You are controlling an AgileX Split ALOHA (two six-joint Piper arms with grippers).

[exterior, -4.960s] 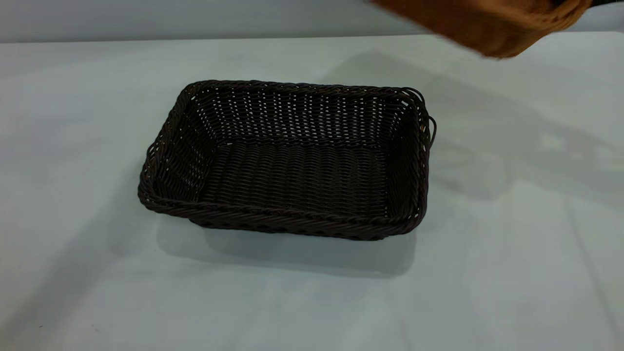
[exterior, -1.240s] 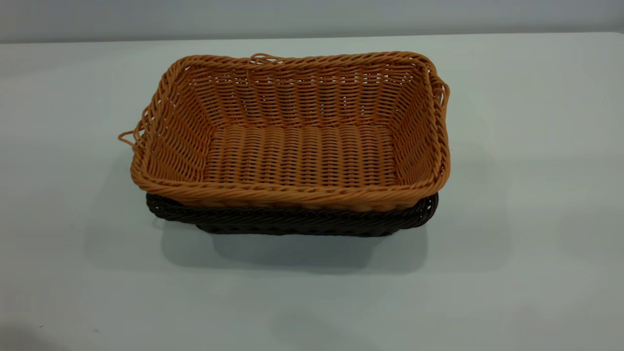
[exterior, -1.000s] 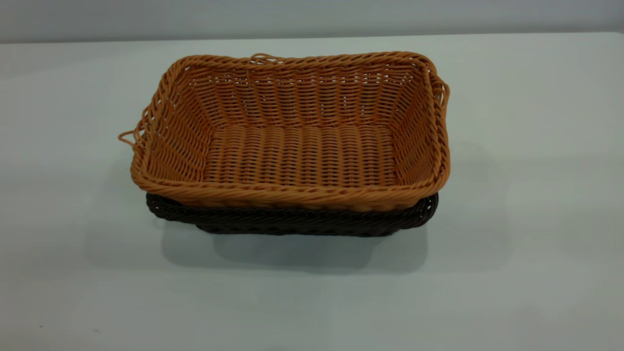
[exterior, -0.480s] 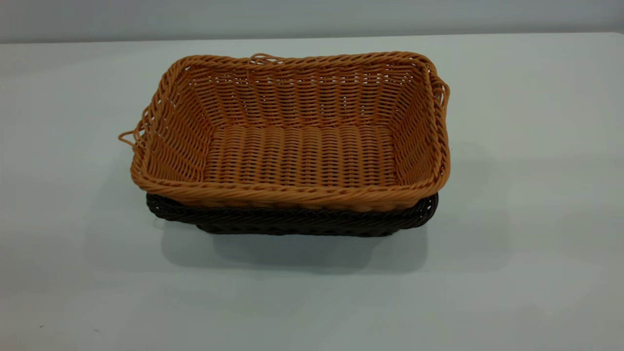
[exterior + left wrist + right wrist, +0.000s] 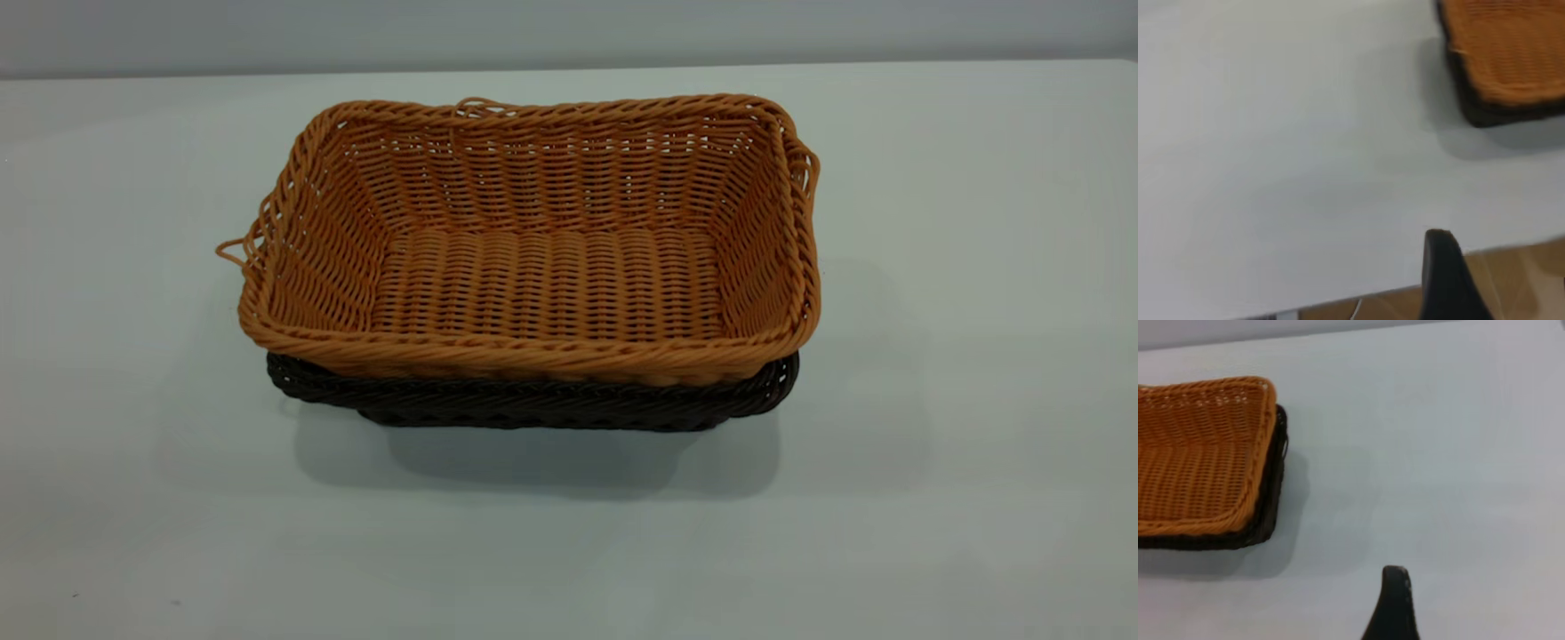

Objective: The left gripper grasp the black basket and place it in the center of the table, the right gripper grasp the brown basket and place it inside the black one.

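Note:
The brown basket (image 5: 542, 284) sits nested inside the black basket (image 5: 533, 404) at the middle of the table (image 5: 978, 400). Only the dark rim and lower wall of the black one show beneath it. Neither gripper appears in the exterior view. In the left wrist view a dark part of my left gripper (image 5: 1441, 280) hangs over the table's edge, well apart from the stacked baskets (image 5: 1511, 47). The right wrist view shows a dark part of my right gripper (image 5: 1395, 607) above bare table, apart from the brown basket (image 5: 1198, 453) and the black rim (image 5: 1268, 513).
Bare white-grey tabletop surrounds the baskets on all sides. A pale wall (image 5: 569, 31) runs behind the table's far edge. Wood-coloured floor (image 5: 1511, 280) shows past the table edge in the left wrist view.
Five seconds ago the black basket stood empty and the brown one hung in the air at the upper right. It now rests inside the black one. Neither basket has moved over the last second.

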